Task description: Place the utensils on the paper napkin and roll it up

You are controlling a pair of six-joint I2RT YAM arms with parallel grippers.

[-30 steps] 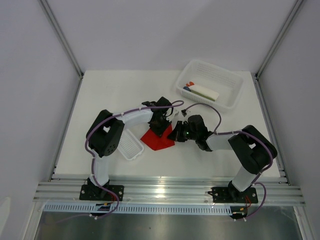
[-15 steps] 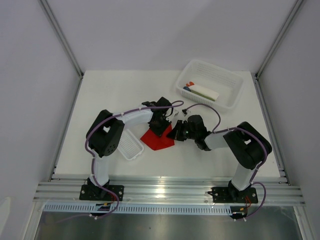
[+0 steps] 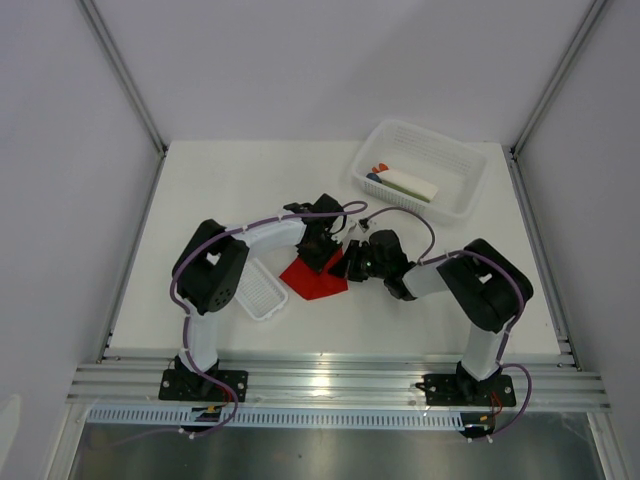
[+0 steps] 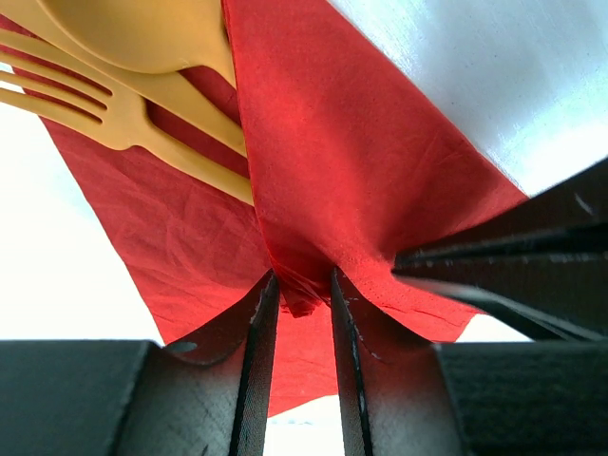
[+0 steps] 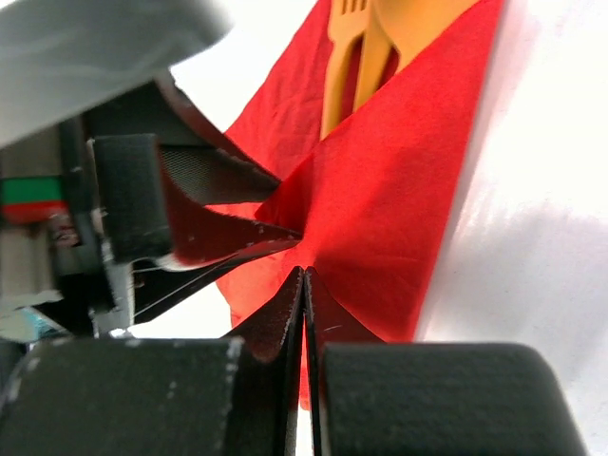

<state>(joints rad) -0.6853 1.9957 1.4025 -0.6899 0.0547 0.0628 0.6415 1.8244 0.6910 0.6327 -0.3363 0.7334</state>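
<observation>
The red paper napkin (image 3: 312,279) lies in the middle of the table, one side folded up over itself (image 4: 351,161). The orange utensils lie on it: a fork (image 4: 104,104) and a spoon (image 4: 142,28), their handles partly under the fold (image 5: 344,57). My left gripper (image 4: 302,280) is open, its jaws a little apart with a crumpled bit of the fold between the tips. From the right, my right gripper (image 5: 304,271) is shut and empty, its tips at the same raised fold. Both grippers (image 3: 325,255) (image 3: 350,265) meet at the napkin's middle.
A narrow white tray (image 3: 262,290) lies just left of the napkin, beside the left arm. A white mesh basket (image 3: 470,165) with white, blue and red items stands at the back right. The right gripper's black fingers (image 4: 503,266) crowd the left wrist view.
The right arm's elbow has swung left and its gripper has crept closer to the left gripper at the napkin. The left arm and the napkin look unmoved.
</observation>
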